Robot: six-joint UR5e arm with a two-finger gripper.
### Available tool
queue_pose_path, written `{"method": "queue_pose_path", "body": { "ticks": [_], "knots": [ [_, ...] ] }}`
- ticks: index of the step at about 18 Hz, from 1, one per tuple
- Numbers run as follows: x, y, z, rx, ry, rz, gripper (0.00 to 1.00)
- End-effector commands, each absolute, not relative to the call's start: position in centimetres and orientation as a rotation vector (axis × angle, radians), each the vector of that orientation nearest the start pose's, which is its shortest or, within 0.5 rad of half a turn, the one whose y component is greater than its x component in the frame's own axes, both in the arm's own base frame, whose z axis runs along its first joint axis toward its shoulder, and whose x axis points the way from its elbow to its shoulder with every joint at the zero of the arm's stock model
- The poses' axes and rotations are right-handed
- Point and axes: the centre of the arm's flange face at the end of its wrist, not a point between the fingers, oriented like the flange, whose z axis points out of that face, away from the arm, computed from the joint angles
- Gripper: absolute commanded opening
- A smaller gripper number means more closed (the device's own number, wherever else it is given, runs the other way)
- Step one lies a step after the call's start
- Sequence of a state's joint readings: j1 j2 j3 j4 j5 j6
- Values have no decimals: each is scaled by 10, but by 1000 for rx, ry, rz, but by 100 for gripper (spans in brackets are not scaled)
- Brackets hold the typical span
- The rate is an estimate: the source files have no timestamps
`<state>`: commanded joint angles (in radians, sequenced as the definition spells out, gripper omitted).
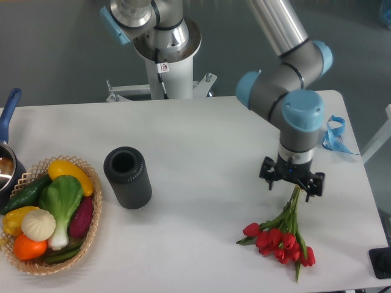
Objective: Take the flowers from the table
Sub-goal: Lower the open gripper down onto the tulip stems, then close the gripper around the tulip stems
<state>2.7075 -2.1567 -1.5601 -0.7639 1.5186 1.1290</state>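
We see the gripper (pixel 292 184) pointing straight down over the right part of the table (pixel 201 134), directly above the upper stretch of the green stems of the flowers (pixel 283 235). Its two dark fingers (pixel 267 181) stand spread to either side of the stems, so the jaws look open with the stems running out from between and below them; whether the fingertips touch the stems or the tabletop we cannot tell from this angle, and nothing appears to be gripped. The flowers lie flat on the white tabletop near its front right corner, the red tulip heads bunched toward the front edge and the thin stems and leaves reaching back up under the gripper. Beyond the arm's wrist, near the right rear edge, a blue ribbon (pixel 333 135) lies curled on the table, apart from the bunch. Toward the middle left a black cylindrical container (pixel 127 177) stands upright with its open mouth up. At the left edge sits a wicker basket (pixel 90 232) filled with vegetables, among them a yellow pepper (pixel 72 173), a green leafy vegetable (pixel 61 198) and an orange tomato (pixel 29 247). Behind the basket, a pot with a blue handle (pixel 8 113) is partly cut off by the frame.
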Motion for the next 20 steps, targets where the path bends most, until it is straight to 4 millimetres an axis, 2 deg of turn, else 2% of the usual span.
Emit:
{"method": "queue_pose_path", "body": {
  "ticks": [5,6,7,8,10,11,12,13,20],
  "knots": [
    [-567,417,209,-2996,6,251,100],
    [-571,417,206,-2996,4,251,97],
    [-571,418,206,-2997,6,249,90],
    [-571,418,204,-2998,6,245,81],
    [-571,419,203,-2998,4,242,50],
    [-572,418,205,-2997,8,244,38],
    [-572,418,206,-2998,11,245,8],
    [-572,418,207,-2996,13,249,0],
    [-571,410,230,-2986,-11,262,0]
  ]
}}
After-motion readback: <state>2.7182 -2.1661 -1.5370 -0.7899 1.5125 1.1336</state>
